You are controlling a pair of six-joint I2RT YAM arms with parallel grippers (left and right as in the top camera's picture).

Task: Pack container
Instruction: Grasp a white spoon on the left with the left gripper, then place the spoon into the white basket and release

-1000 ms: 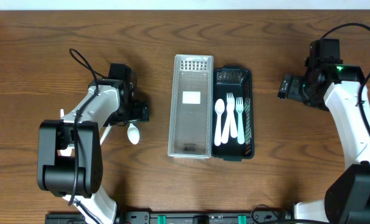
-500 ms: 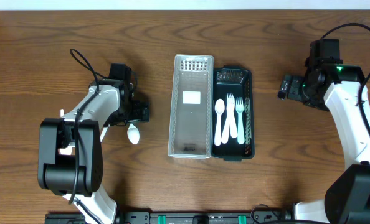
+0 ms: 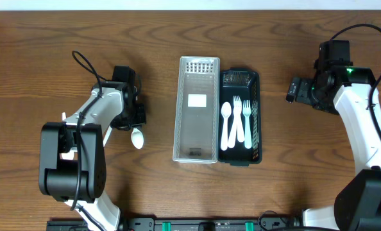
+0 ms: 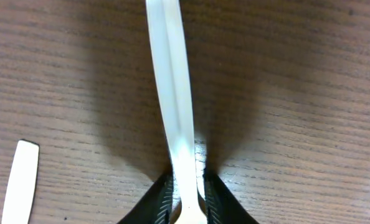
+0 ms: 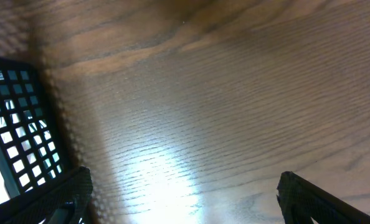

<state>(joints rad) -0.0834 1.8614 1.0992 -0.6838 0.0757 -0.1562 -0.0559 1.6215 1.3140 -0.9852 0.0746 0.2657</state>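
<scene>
— Tell me the scene, big things first.

— The wooden table (image 3: 43, 38) carries two long boxes in the middle, touching side by side. One is a clear tray (image 3: 199, 64), and I see nothing packed in it, only a label on its floor. To its right is a black basket (image 3: 238, 78). In the basket lie a packed spoon (image 3: 226, 112) and two forks (image 3: 237, 115), all white, parallel to each other.

— What has changed just now?

— The left gripper (image 3: 136, 115). A second ago its jaws stood wide over the loose spoon (image 3: 137, 137), which lies on the table well to the left of the tray. Now I have them still closing, with a small gap left. My left wrist camera shows both fingers (image 4: 151, 210) on either side of the handle, which runs straight away from the lens. The spoon itself has not moved; its bowl is at the same place on the wood.

— So it is held?

— Not yet, the fingers are still closing on it, and I judge it is not lifted yet. It means the pick is still being made. The next part is to raise it and carry it to the right, probably into the basket with the others.

— And the other arm?

— The right gripper (image 3: 293, 90) hovers to the right of the basket, released, with nothing between its fingers. It has not changed.

— Anything small?

— A flat white strip (image 4: 20, 180) lies near the handle, not touching it. I cannot tell what it is.
</scene>
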